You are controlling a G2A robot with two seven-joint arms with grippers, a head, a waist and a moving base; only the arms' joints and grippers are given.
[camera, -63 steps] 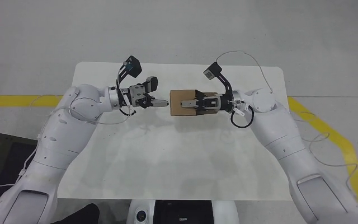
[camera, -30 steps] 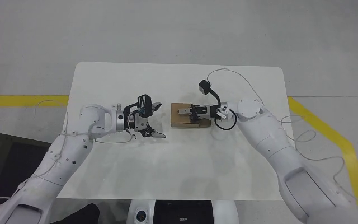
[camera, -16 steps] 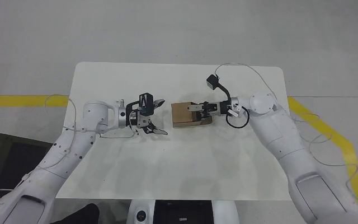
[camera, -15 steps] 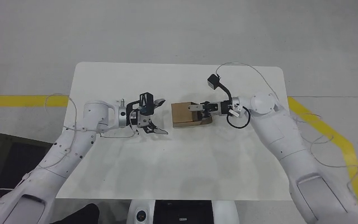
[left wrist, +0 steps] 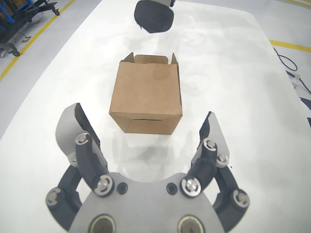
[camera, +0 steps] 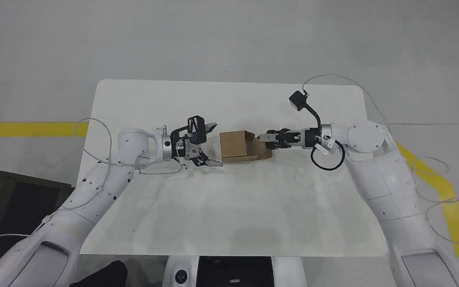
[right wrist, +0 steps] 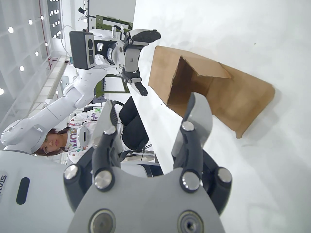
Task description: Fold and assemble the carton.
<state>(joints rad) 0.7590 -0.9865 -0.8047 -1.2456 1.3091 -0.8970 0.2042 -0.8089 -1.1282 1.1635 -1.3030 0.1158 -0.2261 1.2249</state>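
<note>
Here, the cardboard carton (camera: 235, 146) lies at the tabletop's (camera: 143, 208) centre between the left jaws and right jaws, both spread; unheld, it could skid, crushing its open flaps (right wrist: 213, 70), under a one-sided push.

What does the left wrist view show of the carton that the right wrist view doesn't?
Left wrist: the closed end of the carton, with a thin slot, facing the left gripper, which is open. Right wrist: its open end, hollow inside, one flap lying out on the table, before the right gripper, also open. Both: the carton lying on the white table, gripped by neither.
</note>
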